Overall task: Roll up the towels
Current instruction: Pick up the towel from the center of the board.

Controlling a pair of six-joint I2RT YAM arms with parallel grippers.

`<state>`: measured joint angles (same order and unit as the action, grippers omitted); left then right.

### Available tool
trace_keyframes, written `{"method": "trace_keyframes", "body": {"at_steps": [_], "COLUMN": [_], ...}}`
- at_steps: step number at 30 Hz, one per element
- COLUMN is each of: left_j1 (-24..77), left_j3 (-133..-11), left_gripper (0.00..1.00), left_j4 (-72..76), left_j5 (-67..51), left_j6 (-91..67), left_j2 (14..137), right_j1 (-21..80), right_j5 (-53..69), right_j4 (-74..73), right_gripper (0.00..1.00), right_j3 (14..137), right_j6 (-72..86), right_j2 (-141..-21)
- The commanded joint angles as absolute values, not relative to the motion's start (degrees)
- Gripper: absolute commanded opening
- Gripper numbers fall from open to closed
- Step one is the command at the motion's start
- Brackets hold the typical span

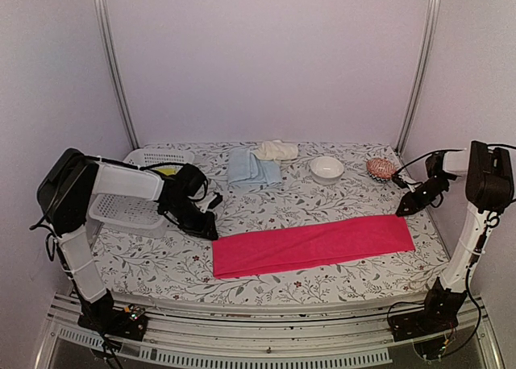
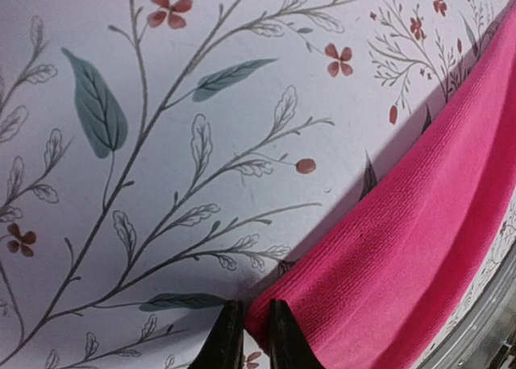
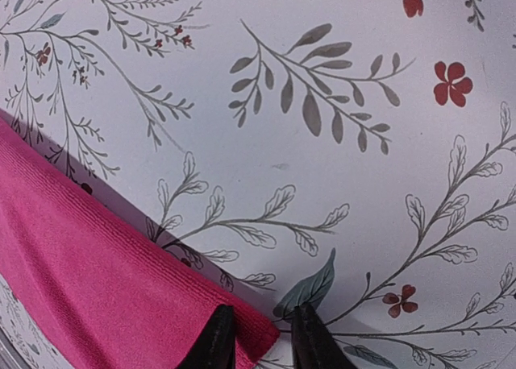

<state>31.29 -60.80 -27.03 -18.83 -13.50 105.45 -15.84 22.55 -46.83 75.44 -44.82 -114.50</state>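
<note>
Pale lilac walls point(image 1: 266, 55) are enclosing a tabletop point(image 1: 339, 204) that is wearing a white floral-print covering point(image 1: 161, 264). Down near the left side of it, the left pincer point(image 2: 256, 306) is holding its black fingers point(image 2: 228, 345) narrow, straddling the far left corner of the hot pink cloth towel point(image 1: 314, 244). Near the right edge, the right pincer point(image 3: 262, 308) is straddling the same towel's far right corner. Its fingers are standing slightly apart: one is touching the cloth while a sliver of covering is showing beside the other, so it is not gripping.

Between the two pincers the pink towel is lying flat as a long folded strip across the near middle of the tabletop, its right end sitting a little farther back than its left.

Well beyond it, near the middle of the far edge, a light blue folded cloth towel point(image 1: 251, 169) is resting, with a cream crumpled cloth towel point(image 1: 276, 150) just behind it. A white round bowl point(image 1: 326, 168) is sitting to their right, and a red-and-white patterned round object point(image 1: 380, 169) is lying near the far right corner. At the far left corner a white slatted plastic basket point(image 1: 129, 212) is standing behind the left arm, with a yellow-green towel point(image 1: 167, 170) peeking out of it.
</note>
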Motion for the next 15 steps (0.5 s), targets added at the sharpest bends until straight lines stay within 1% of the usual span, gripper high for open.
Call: {"method": "trace_keyframes", "body": {"at_steps": [1,2,4,5,7,8,12,15], "left_j1": [31.99,31.98,31.78,31.74,31.77,31.76,32.43,32.55], "left_j3": [-62.06,-62.07,-61.91,-61.85,-61.1,-60.62,-58.95,-58.09], "left_gripper": [0.09,0.06,0.05,0.08,0.22,0.26,0.38,0.42], "left_j4": [-25.87,-25.47,-24.51,-24.16,-23.01,-22.46,-21.18,-20.65], "left_j5": [-16.37,-15.5,-13.83,-13.46,-13.47,-13.65,-16.37,-18.02], "left_j6": [-11.8,-11.78,-11.97,-12.1,-11.97,-12.02,-11.1,-10.81], "left_j2": [106.0,105.57,103.99,103.25,101.27,100.41,97.46,97.65], "right_j1": [-15.87,-15.9,-15.8,-15.97,-15.99,-15.98,-16.05,-16.33], "right_j5": [21.77,22.17,22.74,22.72,22.72,22.7,21.8,21.36], "right_j4": [-48.08,-48.03,-47.73,-47.35,-46.6,-46.3,-45.86,-45.29], "right_gripper": [0.18,0.11,0.04,0.03,0.03,0.03,0.03,0.03], "right_j3": [73.04,73.1,73.4,73.59,73.78,73.91,74.44,74.61], "right_j6": [-45.13,-45.17,-44.81,-44.51,-43.56,-43.37,-42.52,-41.87], "right_j2": [-115.99,-116.03,-115.94,-115.75,-115.0,-114.66,-114.17,-114.34]}}
